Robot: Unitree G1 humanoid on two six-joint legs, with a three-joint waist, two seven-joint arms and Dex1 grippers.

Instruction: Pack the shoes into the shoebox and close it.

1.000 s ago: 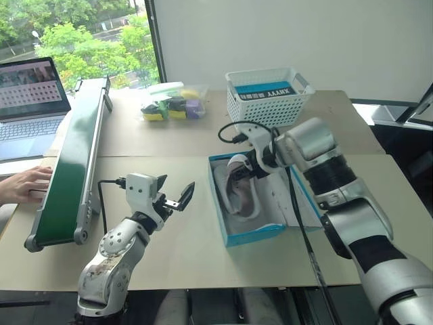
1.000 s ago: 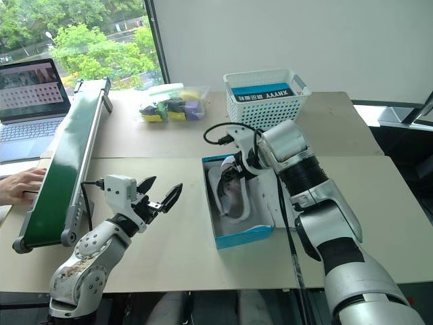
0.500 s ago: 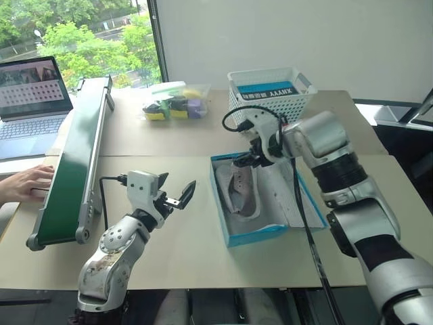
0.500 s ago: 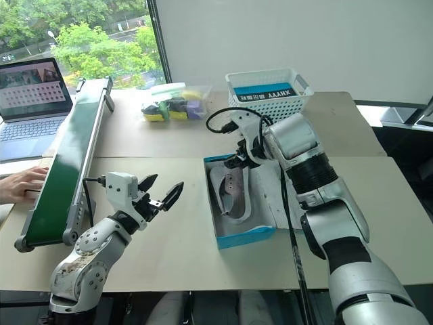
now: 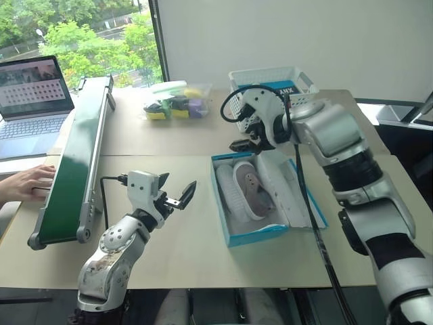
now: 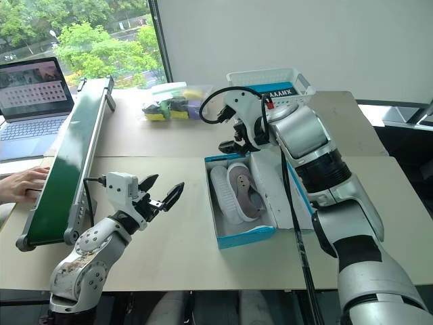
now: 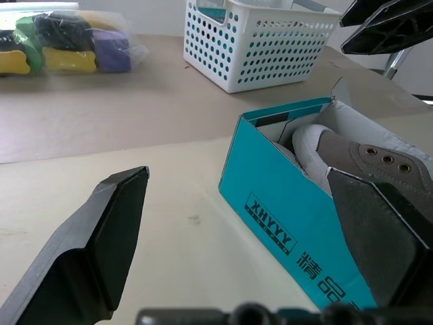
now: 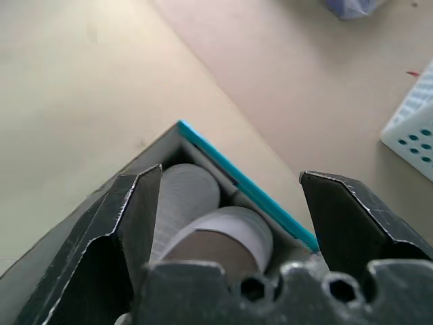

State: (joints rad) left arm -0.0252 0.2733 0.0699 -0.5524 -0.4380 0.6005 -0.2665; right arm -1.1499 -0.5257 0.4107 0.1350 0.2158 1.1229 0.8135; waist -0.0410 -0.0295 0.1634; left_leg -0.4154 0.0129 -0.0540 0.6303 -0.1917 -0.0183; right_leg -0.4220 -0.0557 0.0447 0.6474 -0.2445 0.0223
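The cyan shoebox (image 5: 252,237) stands open on the table, its white-lined lid (image 5: 292,196) lying flat to the right. Both shoes lie inside it side by side: one on its side with its pale sole (image 5: 226,189) showing, the other grey one (image 5: 252,193) upright beside it. My right gripper (image 5: 238,144) hovers open and empty just above the box's far end; its wrist view looks down on the shoes' toes (image 8: 223,230). Left of the box, my left gripper (image 5: 178,183) is held open and empty, level, facing the box's side (image 7: 291,230).
A white lattice basket (image 5: 270,88) stands behind the box. A bag of coloured items (image 5: 172,105) lies at the back. A long green conveyor (image 5: 71,169) runs down the left, with a laptop (image 5: 34,101) and a person's hand (image 5: 27,183) beyond it.
My right gripper has let go of the grey shoe and risen out of the box toward its far end. That shoe now lies flat beside the other. The left arm stayed still.
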